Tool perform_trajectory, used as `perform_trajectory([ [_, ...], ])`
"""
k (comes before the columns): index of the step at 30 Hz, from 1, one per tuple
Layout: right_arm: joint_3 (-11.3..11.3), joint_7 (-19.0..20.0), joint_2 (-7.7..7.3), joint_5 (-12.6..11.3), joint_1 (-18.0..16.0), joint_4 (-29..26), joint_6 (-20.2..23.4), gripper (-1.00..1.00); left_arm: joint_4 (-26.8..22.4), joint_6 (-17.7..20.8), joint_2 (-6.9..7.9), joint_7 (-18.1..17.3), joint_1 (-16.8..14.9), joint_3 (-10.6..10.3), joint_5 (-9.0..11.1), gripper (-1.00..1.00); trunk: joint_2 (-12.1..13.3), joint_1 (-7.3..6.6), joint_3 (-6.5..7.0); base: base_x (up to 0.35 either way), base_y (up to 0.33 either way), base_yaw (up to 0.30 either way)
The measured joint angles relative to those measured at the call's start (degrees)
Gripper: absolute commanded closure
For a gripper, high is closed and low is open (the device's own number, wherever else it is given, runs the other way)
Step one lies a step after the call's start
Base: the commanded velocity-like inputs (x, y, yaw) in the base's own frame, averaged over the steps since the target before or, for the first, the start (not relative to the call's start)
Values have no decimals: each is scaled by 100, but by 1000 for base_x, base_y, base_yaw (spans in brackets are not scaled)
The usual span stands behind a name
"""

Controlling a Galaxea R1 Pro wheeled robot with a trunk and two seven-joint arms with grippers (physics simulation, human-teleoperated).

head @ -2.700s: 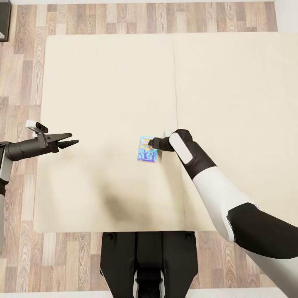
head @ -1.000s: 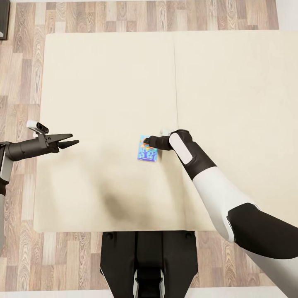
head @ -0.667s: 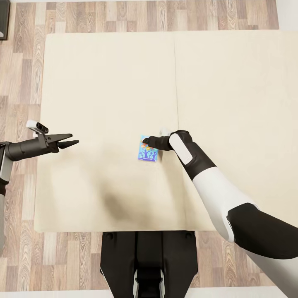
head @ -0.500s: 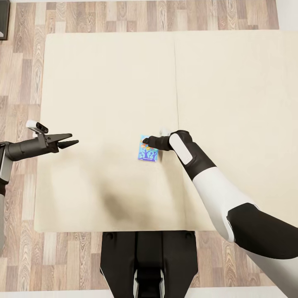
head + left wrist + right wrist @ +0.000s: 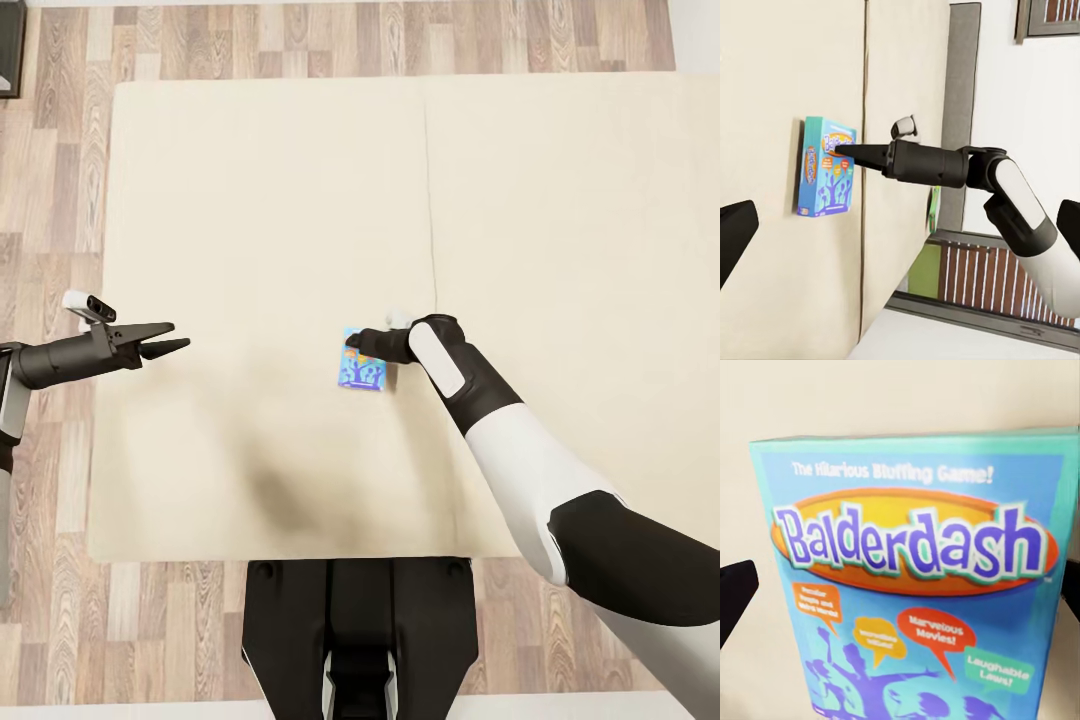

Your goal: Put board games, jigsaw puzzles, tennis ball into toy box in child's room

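Ideally the right gripper, its spread fingers straddling the blue board game on the bed, sinks lower, centres, then closes squarely.

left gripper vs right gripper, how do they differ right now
The left gripper hangs over the bed's left edge with nothing near its fingers, while the right gripper has its tip at the blue board game near the bed's middle. The left gripper's fingers stand visibly apart; the right gripper's spread is hard to judge, though dark fingers flank the box in the right wrist view. Both are dark and point roughly toward each other.
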Motion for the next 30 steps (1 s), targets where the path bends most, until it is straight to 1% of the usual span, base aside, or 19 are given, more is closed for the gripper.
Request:
perform_trajectory([
  [6, 1, 5, 1, -64, 0, 21, -105, -100, 3, 0, 0, 0, -1, 0, 0, -100, 0, 0, 0, 0, 12, 0],
  [15, 1, -2, 1, -72, 0, 24, -113, -100, 0, 0, 0, 0, -1, 0, -4, -100, 0, 0, 0, 0, 0, 0],
  [23, 1, -3, 1, -73, 0, 25, -114, -100, 3, 0, 0, 0, -1, 0, -4, -100, 0, 0, 0, 0, 5, 0],
  [27, 0, 0, 0, -2, 1, 5, -111, -100, 1, 0, 0, 0, 0, 0, -5, -100, 1, 1, 0, 0, 93, 0],
  [30, -1, -5, 1, -11, 0, -2, -103, -100, 4, 0, 0, 0, 0, 0, -4, -100, 0, 0, 0, 0, 51, 0],
])
